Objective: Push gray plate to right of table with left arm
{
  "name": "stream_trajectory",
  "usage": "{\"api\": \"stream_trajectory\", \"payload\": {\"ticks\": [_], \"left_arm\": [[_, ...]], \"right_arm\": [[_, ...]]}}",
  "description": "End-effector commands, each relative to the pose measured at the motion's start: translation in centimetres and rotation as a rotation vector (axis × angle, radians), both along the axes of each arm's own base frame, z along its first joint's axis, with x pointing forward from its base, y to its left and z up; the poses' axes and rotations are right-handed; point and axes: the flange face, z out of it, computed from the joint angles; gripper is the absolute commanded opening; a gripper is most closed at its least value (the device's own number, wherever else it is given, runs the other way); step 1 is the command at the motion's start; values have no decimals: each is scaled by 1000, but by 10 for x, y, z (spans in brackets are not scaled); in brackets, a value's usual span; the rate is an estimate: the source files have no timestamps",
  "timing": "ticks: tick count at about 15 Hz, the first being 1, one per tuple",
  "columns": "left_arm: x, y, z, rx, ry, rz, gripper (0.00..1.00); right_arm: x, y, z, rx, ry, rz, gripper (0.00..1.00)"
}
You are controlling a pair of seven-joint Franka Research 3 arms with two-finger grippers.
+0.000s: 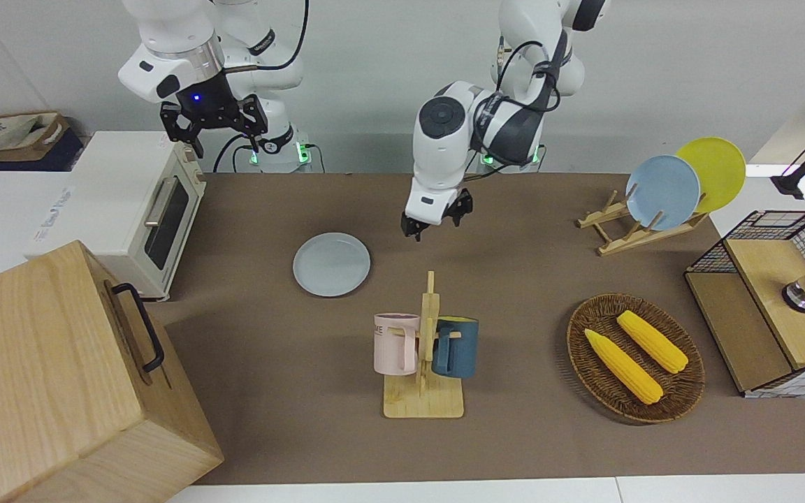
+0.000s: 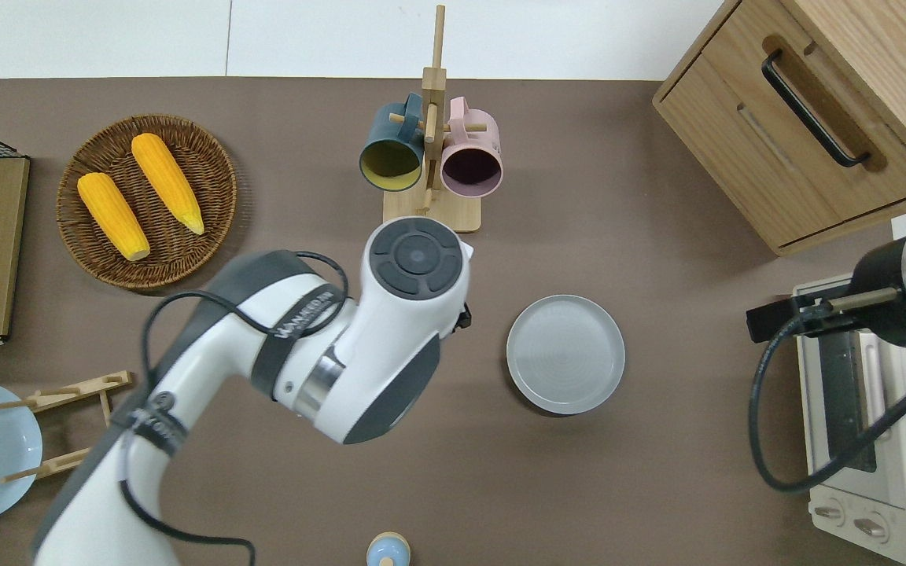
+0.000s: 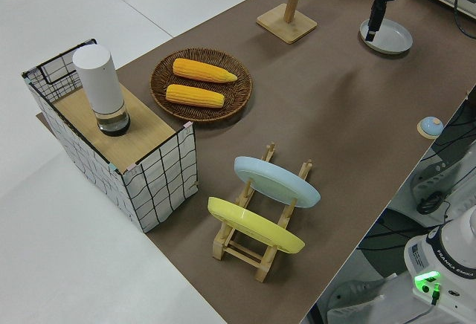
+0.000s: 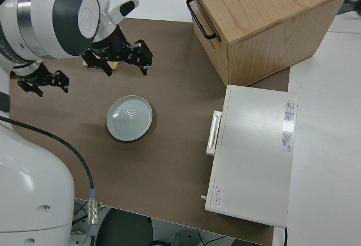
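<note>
Two arms share the table (image 1: 514, 279), but only the left gripper (image 1: 436, 222) is at work; the right arm is parked. The left gripper hangs low over bare tabletop with nothing between its fingers, which look a little way apart in the front view. The gray plate (image 1: 331, 264) lies flat just beside it, toward the right arm's end of the table, with a clear gap between plate rim and fingertips.

From the gripper, the mug rack (image 1: 425, 363) with its pink mug (image 1: 395, 342) and blue mug (image 1: 455, 347) stands farther from the robots and close by. The white toaster oven (image 1: 144, 209) and the wooden drawer cabinet (image 1: 60, 377) sit past the plate, along the line of the push.

My guess is contact has not yet been made. The risks: fingertips riding too high could slip over the low rim; an off-centre touch could spin the plate aside instead of sliding it; too long a push could drive it against the oven or cabinet.
</note>
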Motion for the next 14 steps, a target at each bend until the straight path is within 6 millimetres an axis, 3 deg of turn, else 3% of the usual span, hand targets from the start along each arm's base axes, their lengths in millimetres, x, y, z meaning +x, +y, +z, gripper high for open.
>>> {"api": "stream_trajectory", "payload": {"ticks": [1,7,12,14], "left_arm": [[-5,66,54,4,34,-49,993],[-4,159,128,-33,-32,-26,995],[-3,237,158,-86,-44,-68,995],[-2,250,162,-85,-52,-117,995]], "right_arm": [[-3,-2,4,4,5,-17,983],[-3,-1,4,2,4,-15,983],[-3,-1,4,4,5,-15,983],[-3,-2,4,2,4,-15,983]]}}
